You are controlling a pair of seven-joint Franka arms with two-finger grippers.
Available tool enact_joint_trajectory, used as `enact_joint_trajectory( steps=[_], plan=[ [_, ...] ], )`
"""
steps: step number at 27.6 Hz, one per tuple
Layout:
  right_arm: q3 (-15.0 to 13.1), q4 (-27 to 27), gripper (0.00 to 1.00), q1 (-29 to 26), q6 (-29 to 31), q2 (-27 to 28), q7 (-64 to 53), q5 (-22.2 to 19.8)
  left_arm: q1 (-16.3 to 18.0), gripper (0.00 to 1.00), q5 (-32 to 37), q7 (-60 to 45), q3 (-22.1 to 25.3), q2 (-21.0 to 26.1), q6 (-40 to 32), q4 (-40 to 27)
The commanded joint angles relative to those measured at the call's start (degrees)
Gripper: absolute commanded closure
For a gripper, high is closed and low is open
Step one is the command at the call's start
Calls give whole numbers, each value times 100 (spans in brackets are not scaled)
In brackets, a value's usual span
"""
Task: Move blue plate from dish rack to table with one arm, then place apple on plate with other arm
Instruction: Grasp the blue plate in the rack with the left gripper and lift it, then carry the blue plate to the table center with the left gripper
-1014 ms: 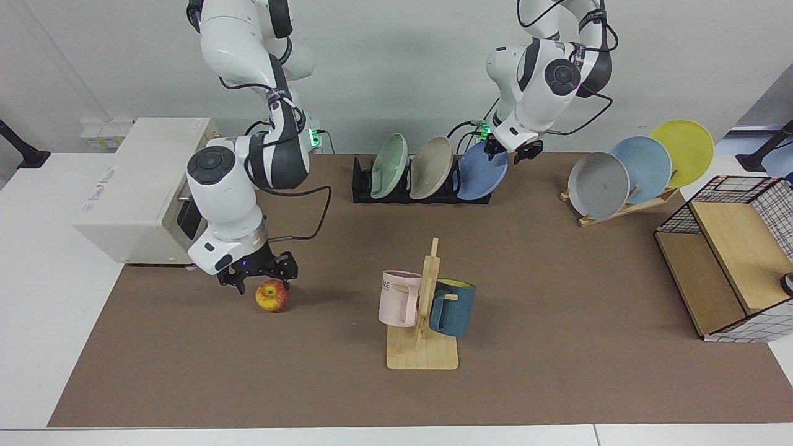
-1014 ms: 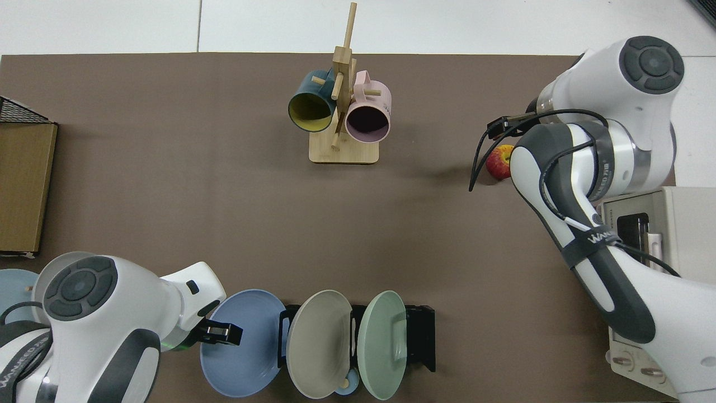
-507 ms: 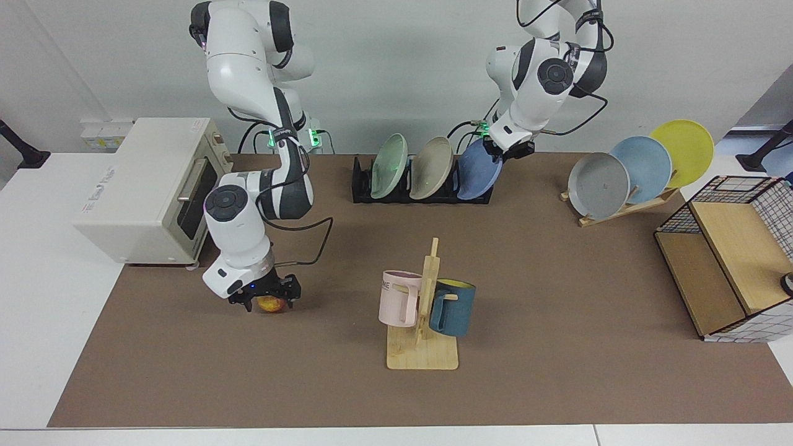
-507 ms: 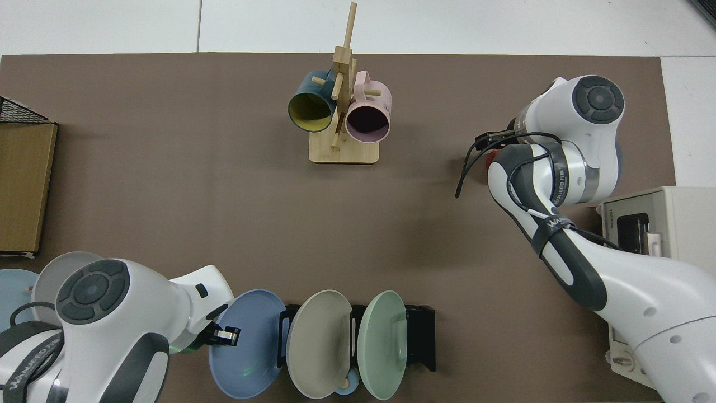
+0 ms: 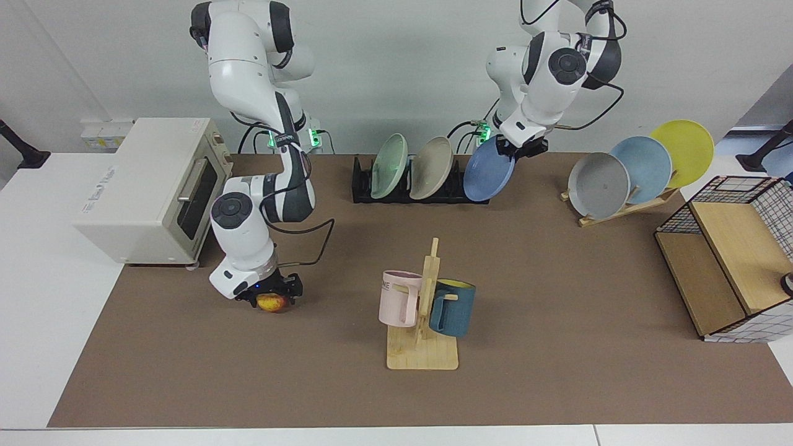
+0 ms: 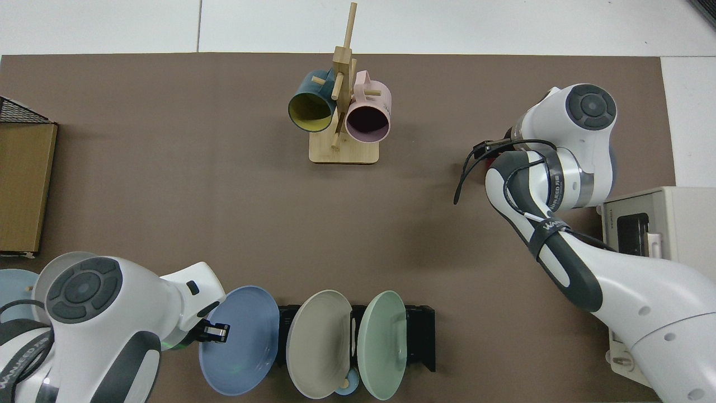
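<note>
At twelve o'clock on the table (image 5: 557, 279), the left gripper (image 5: 521, 147) pinches the blue plate (image 5: 489, 173) at the dish rack's (image 5: 396, 192) end; lift clear before swinging. Right gripper (image 5: 270, 296) straddles the apple (image 5: 271, 303), grip unclear.

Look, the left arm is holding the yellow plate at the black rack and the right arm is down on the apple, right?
Not quite: the left gripper holds the blue plate, not the yellow one, as the facing view shows. It is at the black rack, and the right gripper is down on the apple.

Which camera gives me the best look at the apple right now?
The facing view: the apple shows on the table under the right gripper. In the top view the arm hides it almost entirely.
</note>
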Motion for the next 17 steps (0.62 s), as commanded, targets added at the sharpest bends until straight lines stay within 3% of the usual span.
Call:
enact_joint_trajectory(
  steps=[1,7,11,17],
  plan=[
    [43,-77,81,-26,114,-21,30,78,317,100,352,39,8,-62,-434,495],
    [43,-42,85,44,-44,-205,38,78,537,100,116,152,139,297,-190,873],
    [43,54,86,124,-220,-364,38,78,599,100,-885,732,429,535,425,962],
    [43,397,85,124,-738,-452,38,87,687,100,-1782,777,447,1097,962,1041]
  ],
)
